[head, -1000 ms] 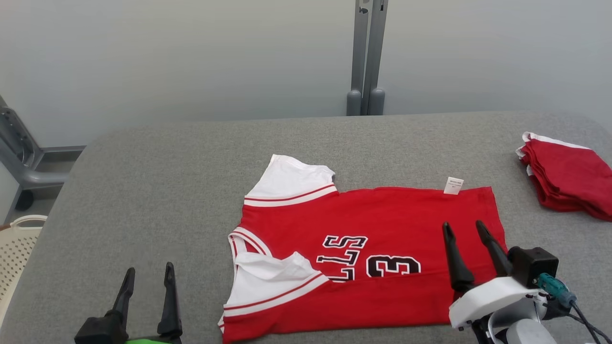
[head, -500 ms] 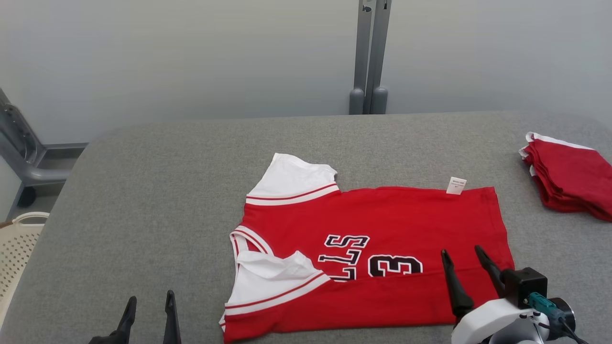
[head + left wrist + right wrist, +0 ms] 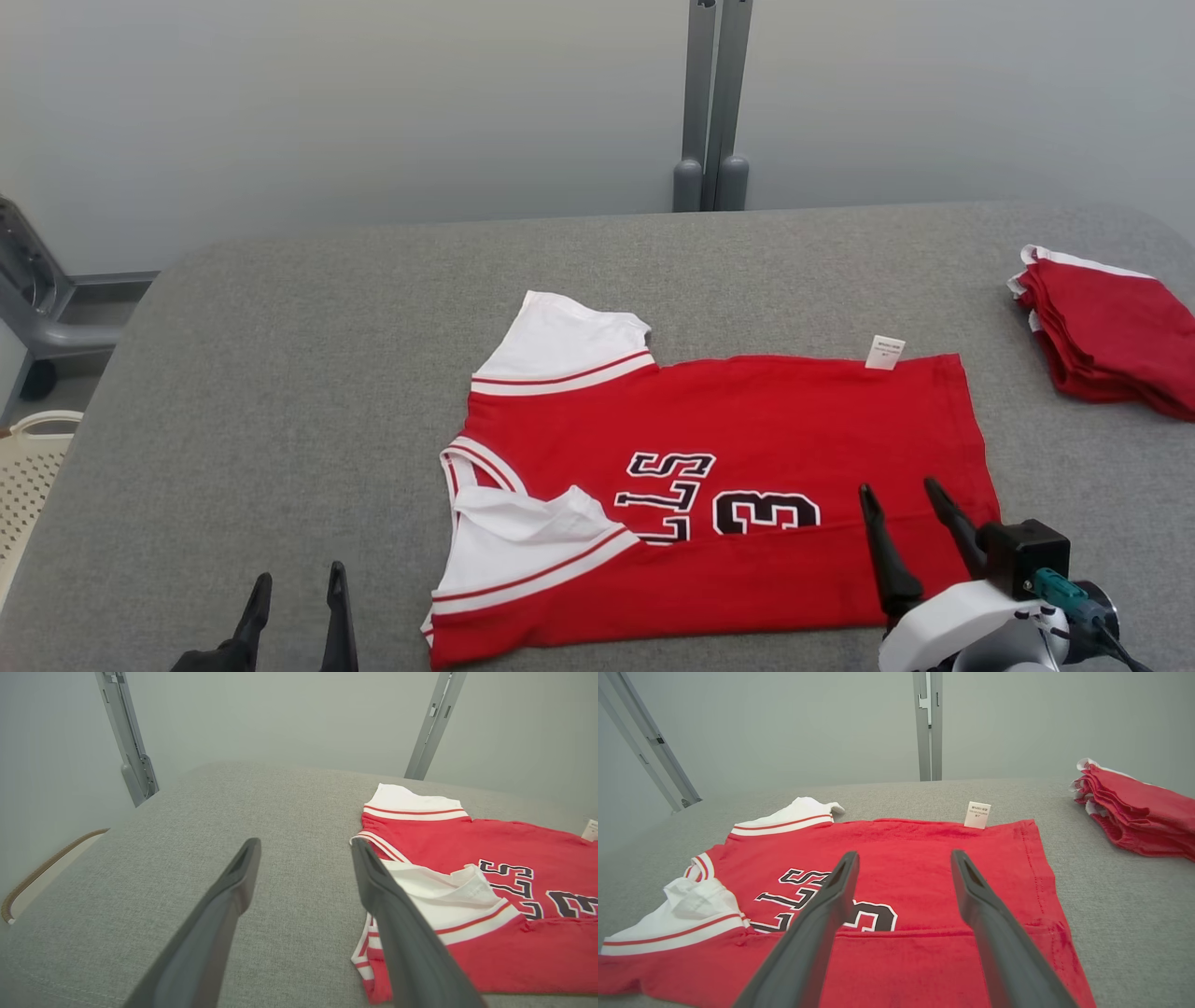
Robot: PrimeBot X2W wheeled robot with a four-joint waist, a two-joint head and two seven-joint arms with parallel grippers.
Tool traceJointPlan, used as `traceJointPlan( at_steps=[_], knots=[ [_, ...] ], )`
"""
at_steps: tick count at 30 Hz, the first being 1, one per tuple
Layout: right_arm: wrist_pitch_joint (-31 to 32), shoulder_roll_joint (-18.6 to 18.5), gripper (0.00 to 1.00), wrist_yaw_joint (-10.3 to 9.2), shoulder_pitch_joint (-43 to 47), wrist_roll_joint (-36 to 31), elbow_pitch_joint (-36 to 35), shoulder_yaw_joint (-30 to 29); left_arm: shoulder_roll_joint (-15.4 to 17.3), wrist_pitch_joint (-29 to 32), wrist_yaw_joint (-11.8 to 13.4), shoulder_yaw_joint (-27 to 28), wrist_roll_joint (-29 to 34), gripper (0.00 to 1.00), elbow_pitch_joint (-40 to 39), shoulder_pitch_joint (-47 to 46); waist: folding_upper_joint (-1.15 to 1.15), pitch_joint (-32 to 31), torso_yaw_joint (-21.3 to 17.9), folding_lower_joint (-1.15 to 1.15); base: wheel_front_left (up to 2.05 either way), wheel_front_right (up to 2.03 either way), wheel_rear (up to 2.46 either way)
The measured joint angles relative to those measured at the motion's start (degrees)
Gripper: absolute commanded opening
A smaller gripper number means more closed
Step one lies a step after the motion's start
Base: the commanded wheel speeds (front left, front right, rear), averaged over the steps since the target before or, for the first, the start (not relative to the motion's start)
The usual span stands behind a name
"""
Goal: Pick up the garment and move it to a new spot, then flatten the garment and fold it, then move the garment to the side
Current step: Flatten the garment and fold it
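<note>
The garment (image 3: 738,448) is a red jersey with white sleeves and black lettering, lying flat in the middle of the grey table (image 3: 308,373), its near edge folded up over the print. It also appears in the left wrist view (image 3: 504,858) and the right wrist view (image 3: 924,858). My right gripper (image 3: 904,495) hovers open over the jersey's near right corner, nothing between its fingers (image 3: 822,914). At the table's near left edge, my left gripper (image 3: 296,583) stands open, well left of the jersey and holding nothing.
A stack of folded red garments (image 3: 1106,331) lies at the table's right edge. A pale perforated basket (image 3: 28,467) stands off the table's left side. A grey post (image 3: 708,103) rises behind the table against the wall.
Both grippers have drawn back toward the near edge, the left one dropping low in view. The camera has shifted slightly. The jersey has not moved.
</note>
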Motion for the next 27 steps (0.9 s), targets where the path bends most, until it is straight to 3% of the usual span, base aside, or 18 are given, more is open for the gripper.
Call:
traceJointPlan(
  at_steps=[6,13,20,21,26,27],
  knots=[
    [0.3,0.0,1.00,0.00,-0.5,0.8,0.2,0.5,-0.1,1.1,0.8,-0.5,0.0,1.00,-1.1,0.0,0.00,0.5,-0.1,0.00,0.00,0.00,0.00],
    [3.9,0.0,1.00,0.00,-4.0,0.2,-0.6,0.5,0.7,2.2,-1.0,-1.3,-0.1,1.00,0.2,-4.6,0.00,2.0,-0.7,0.00,0.00,0.00,0.00],
    [15.3,-0.4,1.00,-0.01,-11.2,-3.7,-2.5,0.2,0.9,7.9,-3.8,-3.7,-0.6,1.00,2.5,-14.3,0.00,5.0,-1.5,0.00,0.00,0.00,0.00],
    [19.5,-1.6,1.00,0.00,-14.8,-4.2,-3.2,0.5,1.0,10.5,-4.7,-4.1,-0.7,1.00,3.9,-19.6,0.00,6.6,-1.8,0.00,0.00,0.00,0.00],
    [27.3,-5.0,1.00,0.00,-22.3,-3.2,-3.8,2.2,0.9,13.3,-6.2,-4.9,-0.7,1.00,7.3,-29.9,0.00,10.3,-2.4,0.00,0.00,0.00,0.00],
    [31.4,-6.6,1.00,0.00,-25.9,-2.3,-3.8,3.5,1.0,14.8,-6.7,-5.2,-0.7,1.00,9.3,-34.9,0.00,12.3,-2.9,0.00,0.00,0.00,0.00]
  ],
)
